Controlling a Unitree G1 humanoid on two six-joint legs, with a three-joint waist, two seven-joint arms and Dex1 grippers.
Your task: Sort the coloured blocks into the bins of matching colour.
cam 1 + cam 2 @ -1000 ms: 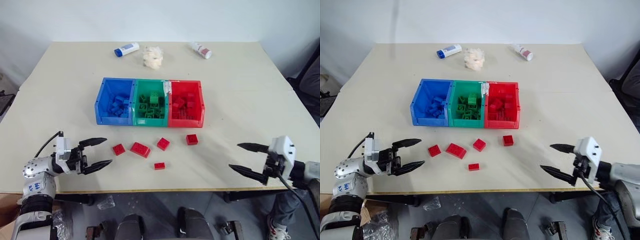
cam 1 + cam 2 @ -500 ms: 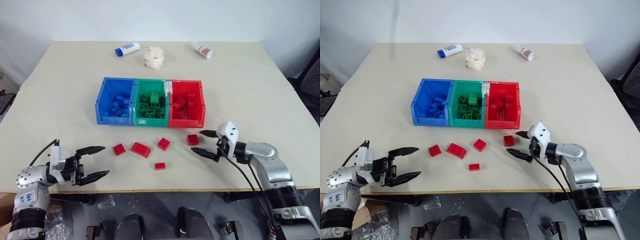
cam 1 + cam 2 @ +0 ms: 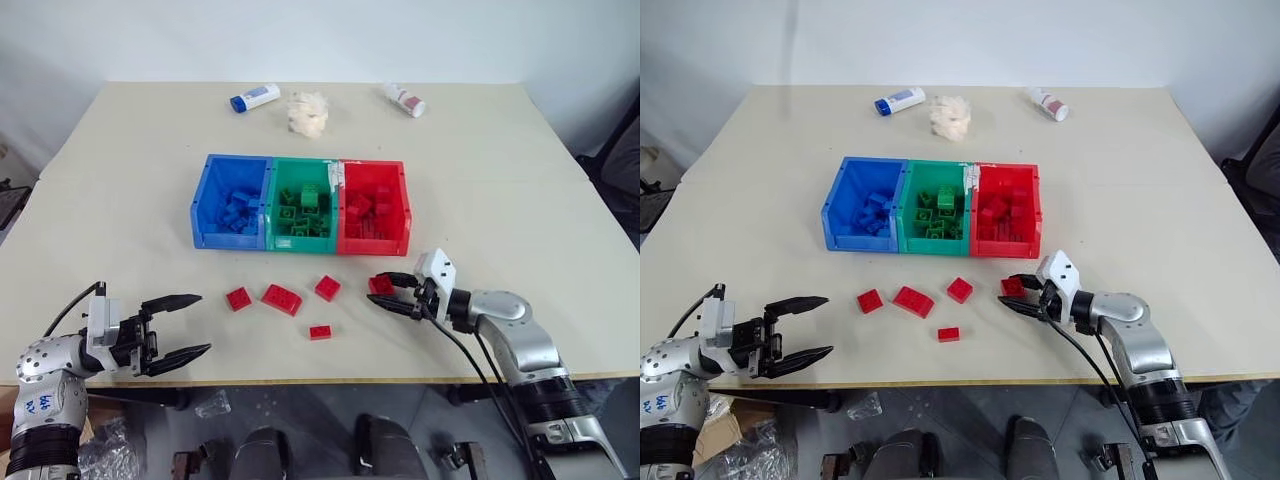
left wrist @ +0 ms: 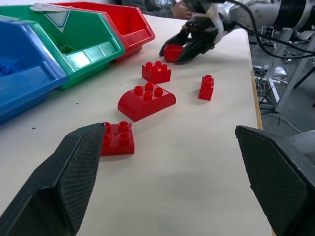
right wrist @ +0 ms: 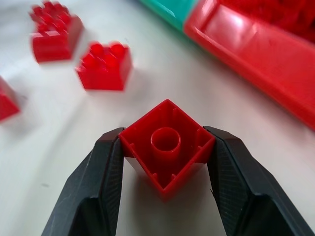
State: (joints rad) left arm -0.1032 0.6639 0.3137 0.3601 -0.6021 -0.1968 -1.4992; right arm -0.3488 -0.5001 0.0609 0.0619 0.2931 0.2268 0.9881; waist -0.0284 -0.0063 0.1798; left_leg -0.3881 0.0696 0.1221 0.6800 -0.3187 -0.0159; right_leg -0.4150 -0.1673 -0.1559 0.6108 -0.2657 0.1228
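Note:
The red brick (image 5: 167,147) nearest the red bin (image 3: 372,245) rests on the table with my right gripper (image 3: 375,291) shut on it, one finger pressed against each side. Four more red bricks lie in front of the bins: a square one (image 3: 238,298), a wider rounded one (image 3: 281,298), another square one (image 3: 327,288) and a small one (image 3: 319,332). My left gripper (image 3: 203,322) hangs open near the table's front left edge, left of these bricks and holding nothing. The blue bin (image 3: 197,215), green bin (image 3: 300,243) and red bin stand joined in a row, each with bricks of its own colour.
Two white bottles (image 3: 253,98) (image 3: 404,100) and a crumpled white wad (image 3: 307,113) lie at the far edge of the table. A dark chair (image 3: 620,160) stands off the table's right side.
My right gripper has swung in from the right front edge to the brick by the red bin and closed on it. The left gripper has drawn back slightly toward the near edge, still open.

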